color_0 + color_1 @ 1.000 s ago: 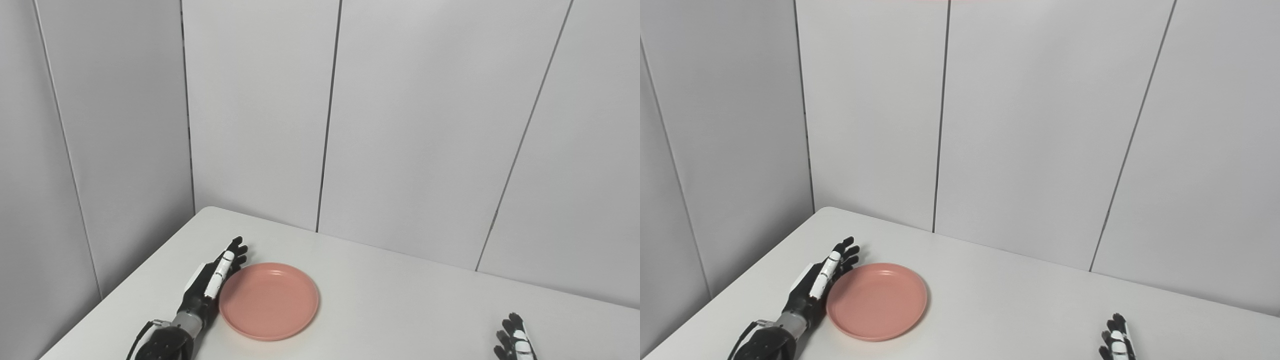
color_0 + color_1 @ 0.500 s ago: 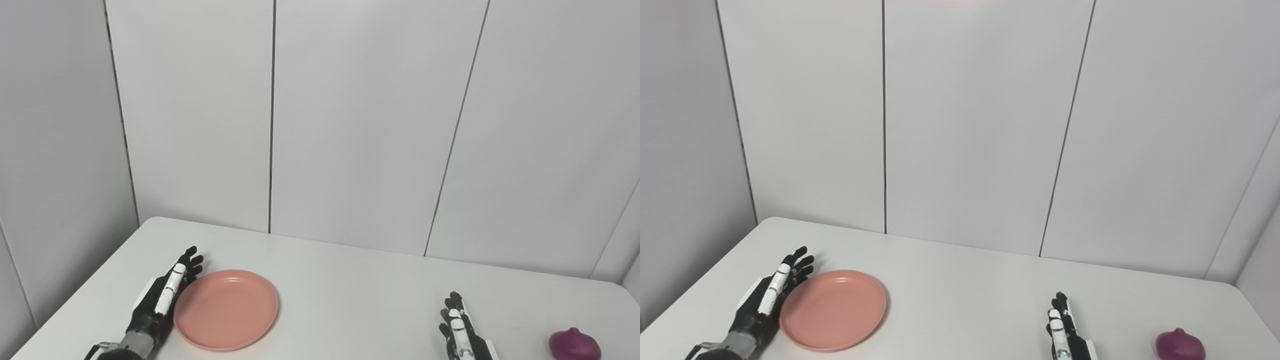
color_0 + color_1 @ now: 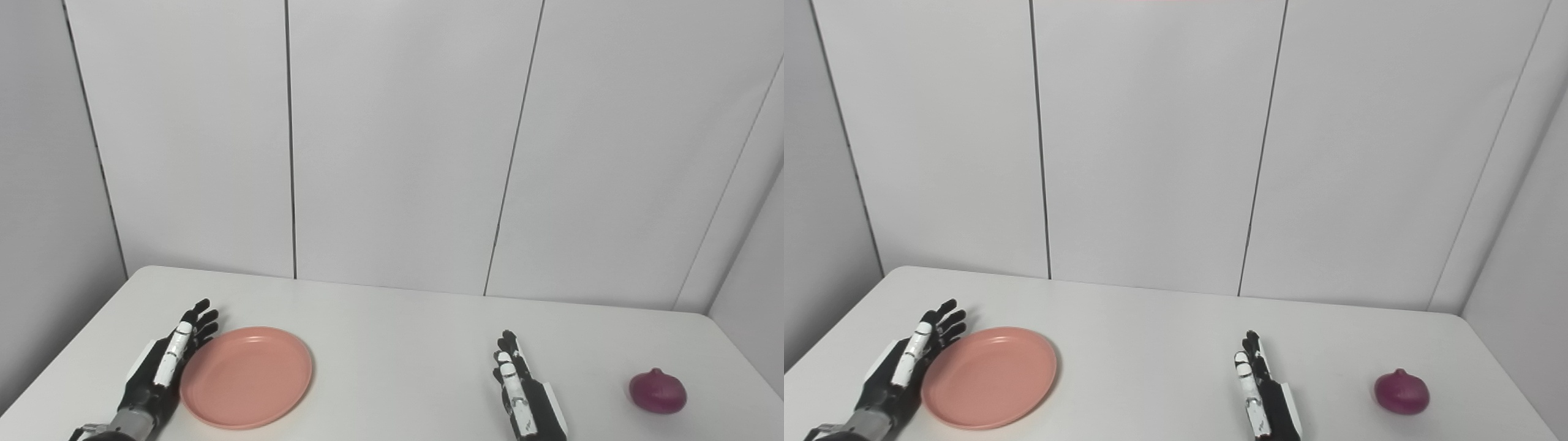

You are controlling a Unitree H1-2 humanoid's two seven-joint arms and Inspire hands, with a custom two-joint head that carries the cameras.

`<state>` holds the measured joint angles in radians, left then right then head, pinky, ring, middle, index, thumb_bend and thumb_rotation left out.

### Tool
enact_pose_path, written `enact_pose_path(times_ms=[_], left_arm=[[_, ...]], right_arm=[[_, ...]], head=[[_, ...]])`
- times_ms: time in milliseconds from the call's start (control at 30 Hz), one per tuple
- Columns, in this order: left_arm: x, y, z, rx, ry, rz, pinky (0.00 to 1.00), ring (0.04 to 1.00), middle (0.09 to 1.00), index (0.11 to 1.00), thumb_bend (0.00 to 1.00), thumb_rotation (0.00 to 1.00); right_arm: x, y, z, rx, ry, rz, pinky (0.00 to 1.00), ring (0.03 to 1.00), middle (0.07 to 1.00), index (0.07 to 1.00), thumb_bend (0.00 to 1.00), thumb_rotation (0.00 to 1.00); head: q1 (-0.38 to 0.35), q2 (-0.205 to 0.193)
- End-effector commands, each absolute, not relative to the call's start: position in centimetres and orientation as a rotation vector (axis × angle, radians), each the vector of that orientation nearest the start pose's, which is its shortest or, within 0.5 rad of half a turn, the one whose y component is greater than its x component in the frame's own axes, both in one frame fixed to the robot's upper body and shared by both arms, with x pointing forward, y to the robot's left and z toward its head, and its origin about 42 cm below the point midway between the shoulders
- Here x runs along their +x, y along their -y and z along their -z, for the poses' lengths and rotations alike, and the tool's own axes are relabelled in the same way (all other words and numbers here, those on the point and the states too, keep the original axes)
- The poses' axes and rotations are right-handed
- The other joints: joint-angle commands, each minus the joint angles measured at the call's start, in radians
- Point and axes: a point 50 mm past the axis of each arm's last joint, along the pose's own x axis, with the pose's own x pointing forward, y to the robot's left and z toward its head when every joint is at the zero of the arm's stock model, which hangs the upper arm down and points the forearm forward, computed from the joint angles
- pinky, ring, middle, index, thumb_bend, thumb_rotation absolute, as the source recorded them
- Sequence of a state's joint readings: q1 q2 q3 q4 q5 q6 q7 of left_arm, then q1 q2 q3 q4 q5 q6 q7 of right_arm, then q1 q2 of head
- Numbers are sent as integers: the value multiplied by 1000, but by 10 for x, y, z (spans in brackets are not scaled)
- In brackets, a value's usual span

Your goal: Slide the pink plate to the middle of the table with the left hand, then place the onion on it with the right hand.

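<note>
White table [image 3: 392, 343]: pink plate [image 3: 246, 376] left, onion [image 3: 658, 391] right

Pink plate [image 3: 246, 376] flat, table's left, purple onion [image 3: 657, 391] far right

Bright, even, diffuse light, faint soft shadows, sharp focus, no glare

I see a white table [image 3: 404, 343] filling the lower third of the frame, its far edge running left to right just below mid-height, with rounded far corners at its left and right ends. Behind it, a back wall [image 3: 398, 141] of pale grey panels fills the upper two thirds, split by thin dark vertical seams. A side wall [image 3: 37, 202] closes the left edge; another side panel [image 3: 1525, 202] angles in at the right. Lighting is even and diffuse, with only soft shadows.
</note>
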<state>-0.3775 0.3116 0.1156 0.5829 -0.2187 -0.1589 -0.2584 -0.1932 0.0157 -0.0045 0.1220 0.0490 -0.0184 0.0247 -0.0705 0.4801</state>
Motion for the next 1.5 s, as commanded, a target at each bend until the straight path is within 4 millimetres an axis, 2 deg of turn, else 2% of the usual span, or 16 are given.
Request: enact_pose_path(times_ms=[0, 167, 633, 1000, 1367, 1467], left_arm=[[405, -312, -98, 13, -37, 179, 947, 948, 942, 935, 647, 1000], [406, -305, -97, 10, -43, 194, 957, 955, 950, 942, 665, 1000], [408, -261, -91, 6, -64, 264, 960, 960, 961, 957, 660, 1000], [403, -236, -93, -2, -75, 304, 955, 967, 971, 969, 657, 1000], [401, -205, -98, -29, -54, 332, 957, 958, 960, 959, 671, 1000], [401, -195, -102, -37, -54, 348, 962, 959, 966, 964, 671, 1000]], right_arm=[[357, 181, -149, 61, 213, -86, 1000, 1000, 1000, 1000, 487, 908], [357, 180, -150, 58, 209, -83, 1000, 1000, 1000, 1000, 503, 904], [363, 184, -145, 59, 209, -82, 1000, 1000, 1000, 1000, 510, 905], [366, 186, -145, 83, 213, -86, 1000, 1000, 1000, 1000, 500, 897], [367, 186, -147, 91, 212, -83, 1000, 1000, 1000, 1000, 516, 888], [367, 186, -149, 89, 214, -85, 1000, 1000, 1000, 1000, 514, 886]], head=[[0, 3], [-4, 7], [7, -26], [14, -31], [-2, -24], [-12, -7]])
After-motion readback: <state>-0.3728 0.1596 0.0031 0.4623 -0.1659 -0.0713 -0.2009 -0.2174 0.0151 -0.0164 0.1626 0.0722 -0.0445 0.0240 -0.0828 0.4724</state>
